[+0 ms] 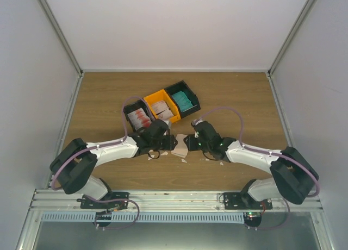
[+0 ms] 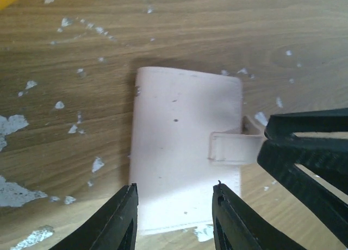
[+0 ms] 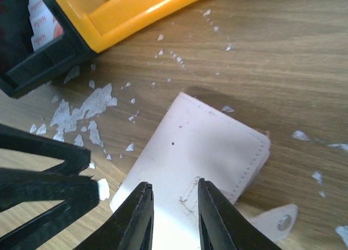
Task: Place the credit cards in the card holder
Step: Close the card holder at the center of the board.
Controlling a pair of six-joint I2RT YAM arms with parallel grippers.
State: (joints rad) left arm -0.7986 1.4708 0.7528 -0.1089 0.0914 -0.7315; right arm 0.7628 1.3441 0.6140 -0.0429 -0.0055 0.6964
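Sitting flat on the table (image 2: 283,32), the holder (image 2: 185,147) is right under both grippers, which meet nose to nose over it from opposite sides.

Left gripper (image 2: 175,214) has its fingers spread apart, not clamped. The holder's near end shows in the gap between them. One finger is about over the holder's edge and the other is a bit inside the far edge.

Right gripper (image 3: 175,212) has its fingers much closer together. The stitched root of the tab (image 3: 280,223) sits between them, and the snap end sticks out loose just to one side. Whether it's actually pinching the holder or only resting on it, I honestly can't tell. From the left wrist cam, the right gripper's tips sit right at the tab where it leaves the holder's side.

White scraps (image 3: 87,106) are scattered on the wood around the holder.

Cards (image 1: 184,101) are all past the grippers, on the side away from the arm bases, in the three joined bins (image 1: 154,96). Red-marked ones are in one black bin, pale ones in the orange, and teal ones in the other black bin.
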